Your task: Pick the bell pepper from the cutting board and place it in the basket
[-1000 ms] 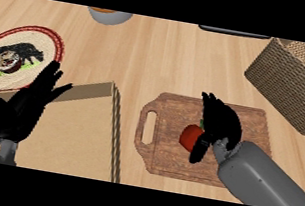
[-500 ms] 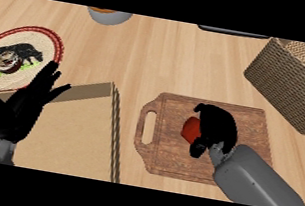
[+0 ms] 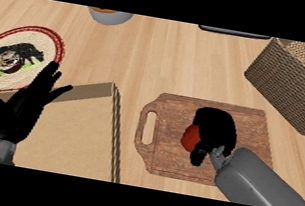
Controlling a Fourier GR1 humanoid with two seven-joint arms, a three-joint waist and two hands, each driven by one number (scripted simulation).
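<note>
One pepper (image 3: 190,137), red, lies on the one board (image 3: 169,153), near the board's middle. The right hand (image 3: 214,133) covers most of it, fingers curled down round it so that only the pepper's left side shows. The grey right forearm (image 3: 258,181) comes in across the board's near right corner.

One basket (image 3: 301,84), woven and brown, stands at the counter's far right, well apart from the board, and is cut off by the view's right edge. Its open top shows at the far right corner.

The board is dark wood with a slot handle (image 3: 150,127) on its left side. It lies right of centre, toward the counter's near edge.

One plate (image 3: 15,57) with a red rim sits at the counter's left edge, with a dark animal and some green pictured on it. One flat tan panel (image 3: 69,126) lies at the near left, just beside the board's handle side. The left hand (image 3: 20,108) rests over this panel, fingers spread and straight, pointing toward the plate, holding nothing.

At the far edge one grey bowl (image 3: 110,15) is partly cut off, and one dark flat thing (image 3: 234,33) lies further right; what it is I cannot tell.

The counter (image 3: 162,61) is pale wood with visible grain. Nothing of the room beyond it shows.
</note>
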